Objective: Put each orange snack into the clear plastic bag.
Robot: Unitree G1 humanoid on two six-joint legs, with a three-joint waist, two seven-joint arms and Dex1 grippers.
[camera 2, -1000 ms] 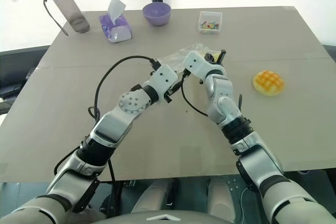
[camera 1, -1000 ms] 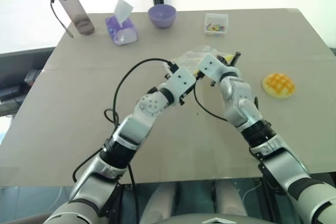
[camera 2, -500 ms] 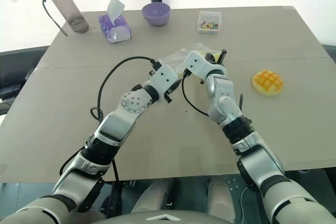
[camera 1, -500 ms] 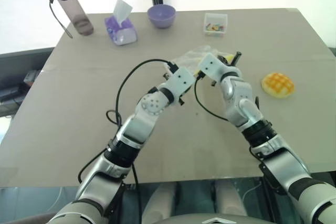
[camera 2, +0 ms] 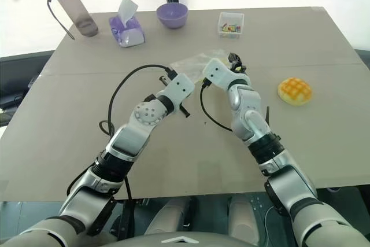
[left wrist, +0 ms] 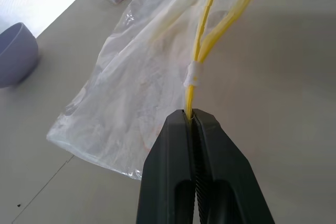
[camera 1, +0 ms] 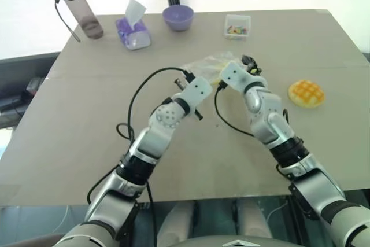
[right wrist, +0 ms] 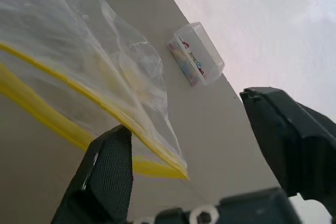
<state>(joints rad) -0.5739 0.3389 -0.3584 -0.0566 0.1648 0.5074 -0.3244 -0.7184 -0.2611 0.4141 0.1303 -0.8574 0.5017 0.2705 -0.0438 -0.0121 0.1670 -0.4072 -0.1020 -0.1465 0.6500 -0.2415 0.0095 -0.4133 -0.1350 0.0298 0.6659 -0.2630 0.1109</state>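
Centrally on the table [camera 1: 87, 131], the clear plastic bag [left wrist: 142, 72] lies limp and crinkly; its stiffer yellow strip is pinched by the left gripper [left wrist: 193, 116]. Jaws of the right gripper [right wrist: 210, 145] are spread. One orange snack [camera 1: 307, 93], probably soft, sits nearby.

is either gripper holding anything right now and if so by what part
The left gripper is shut on the clear plastic bag, pinching its yellow strip at one end. The right gripper is open beside the strip and holds nothing.
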